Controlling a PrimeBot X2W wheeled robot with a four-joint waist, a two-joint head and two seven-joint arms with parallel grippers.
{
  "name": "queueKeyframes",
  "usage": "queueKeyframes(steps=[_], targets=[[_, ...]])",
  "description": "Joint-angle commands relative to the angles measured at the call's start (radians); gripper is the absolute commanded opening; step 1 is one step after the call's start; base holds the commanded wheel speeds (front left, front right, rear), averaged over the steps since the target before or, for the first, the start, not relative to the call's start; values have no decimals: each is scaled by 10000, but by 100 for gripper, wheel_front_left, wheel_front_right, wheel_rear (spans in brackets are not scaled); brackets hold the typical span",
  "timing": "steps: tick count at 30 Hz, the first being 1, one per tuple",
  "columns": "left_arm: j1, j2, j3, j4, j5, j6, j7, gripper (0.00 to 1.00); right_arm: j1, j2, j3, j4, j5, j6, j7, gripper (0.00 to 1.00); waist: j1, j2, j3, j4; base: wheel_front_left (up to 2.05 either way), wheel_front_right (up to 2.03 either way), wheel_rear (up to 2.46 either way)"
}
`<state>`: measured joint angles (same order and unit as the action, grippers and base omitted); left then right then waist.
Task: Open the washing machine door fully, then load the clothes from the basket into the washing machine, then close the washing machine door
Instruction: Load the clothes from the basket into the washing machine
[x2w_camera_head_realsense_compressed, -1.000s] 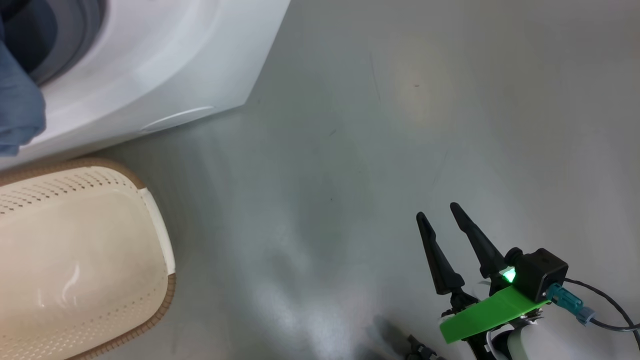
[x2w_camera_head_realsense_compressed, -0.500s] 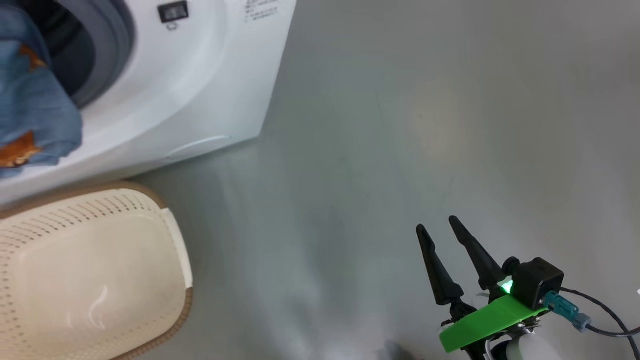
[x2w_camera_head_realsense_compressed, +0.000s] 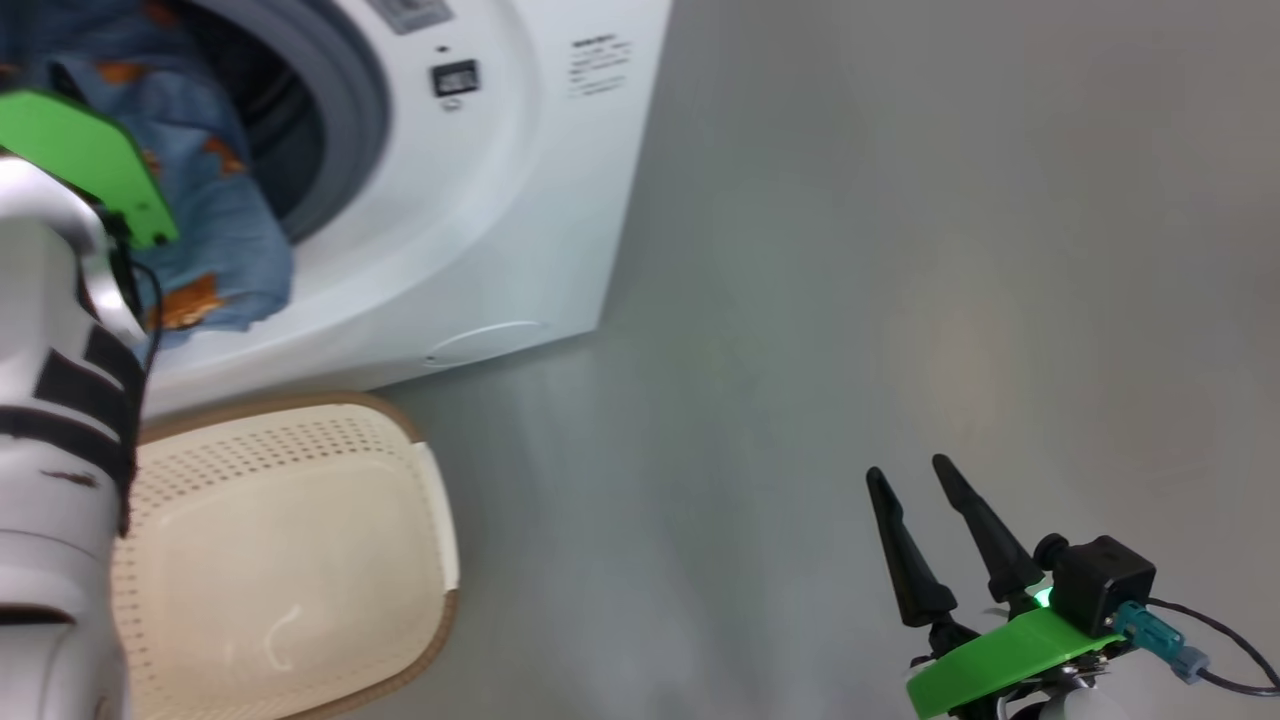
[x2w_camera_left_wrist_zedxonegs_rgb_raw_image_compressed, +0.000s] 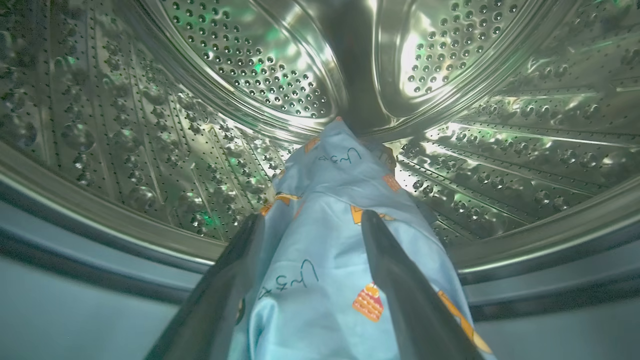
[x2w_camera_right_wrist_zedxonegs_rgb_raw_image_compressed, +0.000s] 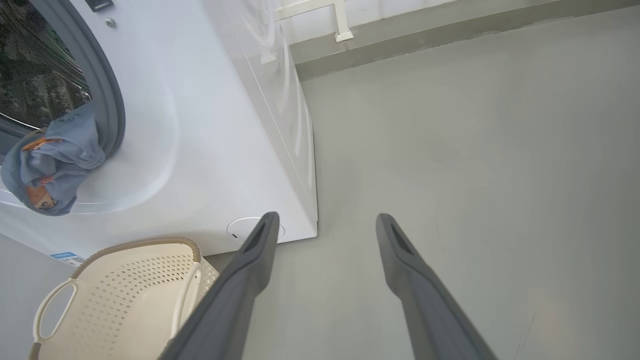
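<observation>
The white washing machine (x2w_camera_head_realsense_compressed: 480, 200) stands with its opening bare; its door is out of view. Light-blue clothes (x2w_camera_head_realsense_compressed: 215, 235) with orange prints hang over the grey gasket, partly inside the steel drum (x2w_camera_left_wrist_zedxonegs_rgb_raw_image_compressed: 250, 75). In the left wrist view my left gripper (x2w_camera_left_wrist_zedxonegs_rgb_raw_image_compressed: 312, 217) is open at the mouth of the drum, its fingers apart on either side of the clothes (x2w_camera_left_wrist_zedxonegs_rgb_raw_image_compressed: 325, 250). The cream basket (x2w_camera_head_realsense_compressed: 290, 540) sits on the floor in front of the machine, its inside bare. My right gripper (x2w_camera_head_realsense_compressed: 910, 480) is open above the floor, well to the right, holding nothing.
My pale left forearm (x2w_camera_head_realsense_compressed: 50, 430) with its green wrist plate (x2w_camera_head_realsense_compressed: 90, 160) reaches up over the basket to the opening. Grey floor (x2w_camera_head_realsense_compressed: 850, 250) spreads to the right of the machine. A wall base (x2w_camera_right_wrist_zedxonegs_rgb_raw_image_compressed: 425, 30) runs behind it.
The head camera has swung, so the machine and basket sit further right in the picture. My left forearm now shows at the left. The clothes still hang over the opening's lip.
</observation>
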<state>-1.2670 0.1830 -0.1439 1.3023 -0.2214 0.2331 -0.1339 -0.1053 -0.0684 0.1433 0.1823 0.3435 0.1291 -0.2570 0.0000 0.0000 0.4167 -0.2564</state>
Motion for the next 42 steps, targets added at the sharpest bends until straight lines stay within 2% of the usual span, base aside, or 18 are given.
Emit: queueKeyframes(steps=[1, 4, 10, 16, 20, 24, 25, 31, 37, 42], targets=[[187, 297, 87, -169, -126, -135, -171, 100, 138, -83, 93, -270, -117, 16, -48, 100, 0, 0, -388, 498, 0, 0, 0], [353, 130, 110, -167, -233, -280, -365, 100, 180, -91, -21, -320, -147, 16, -48, 100, 0, 0, -460, 689, 0, 0, 0], [975, -429, 165, -532, -554, -899, -995, 100, 339, -140, -414, -519, -241, 16, -48, 100, 0, 0, -411, 1345, 0, 0, 0], [2264, -856, 72, -1669, -649, -1077, -1250, 100, 372, -256, -750, -696, -341, 16, -48, 100, 0, 0, -254, 2101, 0, 0, 0], [3790, -1054, 150, -3512, -718, -970, -1272, 100, 411, -342, -916, -841, -419, 16, -48, 100, 0, 0, -208, 2557, 0, 0, 0], [5773, -1183, 194, -6063, -614, -687, -1275, 100, 457, -429, -1053, -947, -459, 16, -48, 100, 0, 0, -189, 2914, 0, 0, 0], [6705, -1220, 173, -7267, -551, -583, -1276, 100, 489, -459, -1097, -994, -472, 16, -48, 100, 0, 0, -187, 3054, 0, 0, 0], [8940, -1241, 105, -10178, -283, -303, -1277, 100, 540, -543, -1073, -1015, -479, 16, -48, 100, 0, 0, -241, 3203, 0, 0, 0], [10541, -1264, -7, -12105, -205, -297, -1277, 100, 553, -572, -1070, -1071, -491, 16, -48, 100, 0, 0, -237, 3197, 0, 0, 0], [11464, -1289, -199, -12630, -258, -285, -1278, 100, 599, -615, -1080, -1092, -522, 16, -48, 100, 0, 0, -343, 3113, 0, 0, 0]])
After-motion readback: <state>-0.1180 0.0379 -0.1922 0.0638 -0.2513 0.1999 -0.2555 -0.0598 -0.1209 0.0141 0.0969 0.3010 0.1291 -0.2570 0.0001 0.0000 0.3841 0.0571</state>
